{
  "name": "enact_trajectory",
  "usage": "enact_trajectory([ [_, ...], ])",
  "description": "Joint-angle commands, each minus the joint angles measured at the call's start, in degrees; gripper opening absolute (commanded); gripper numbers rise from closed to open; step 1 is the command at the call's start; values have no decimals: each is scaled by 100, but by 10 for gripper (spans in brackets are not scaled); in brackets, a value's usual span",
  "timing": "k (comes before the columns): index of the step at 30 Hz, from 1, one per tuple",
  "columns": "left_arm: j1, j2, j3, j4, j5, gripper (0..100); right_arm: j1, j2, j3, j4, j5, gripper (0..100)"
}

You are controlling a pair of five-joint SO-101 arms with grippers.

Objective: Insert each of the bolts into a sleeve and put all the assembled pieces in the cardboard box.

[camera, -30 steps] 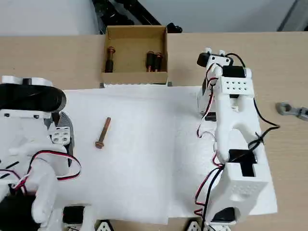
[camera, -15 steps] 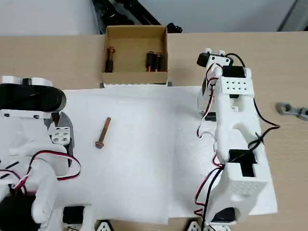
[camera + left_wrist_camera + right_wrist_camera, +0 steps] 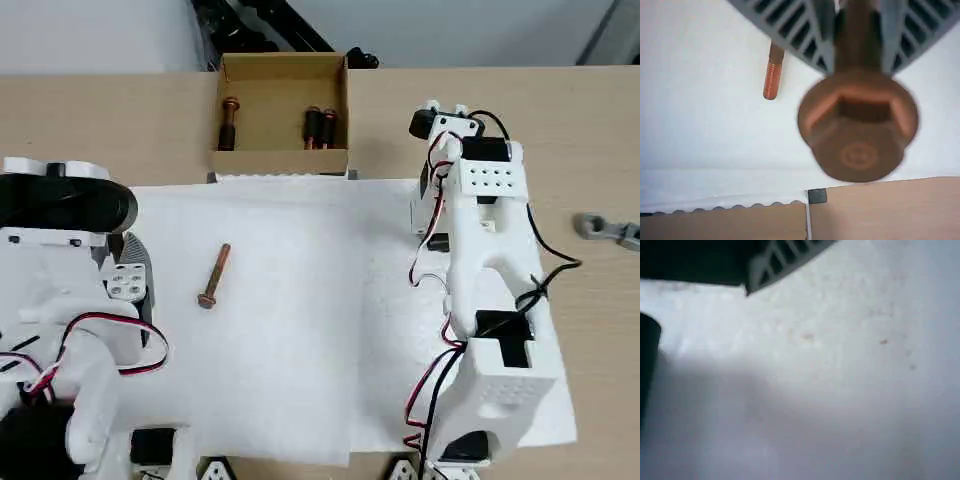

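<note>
A light wooden table [image 3: 100, 110] is seen, with bare wood showing along its far side and on both flanks. A large part of its middle is covered by a white foam sheet [image 3: 300, 330], laid flat and reaching to the near edge. A cardboard box [image 3: 280, 161] is set on the wood just beyond the sheet's far edge, open side up. A single bolt [image 3: 214, 276] is laid flat on the foam, left of centre, well apart from the box. A metal wrench [image 3: 605, 229] is placed on the bare wood off to the right.
</note>
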Motion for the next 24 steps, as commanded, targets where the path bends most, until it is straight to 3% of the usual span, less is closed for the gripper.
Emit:
enact_trajectory([
  [1, 9, -62, -40, 9, -26, 6, -31, -110, -114, -31, 79, 300],
  [13, 9, -62, -40, 9, -26, 6, 13, -57, -114, -382, 79, 307],
  [24, 9, -53, -40, 9, -35, 6, 303, 1130, -149, -1218, 79, 307],
])
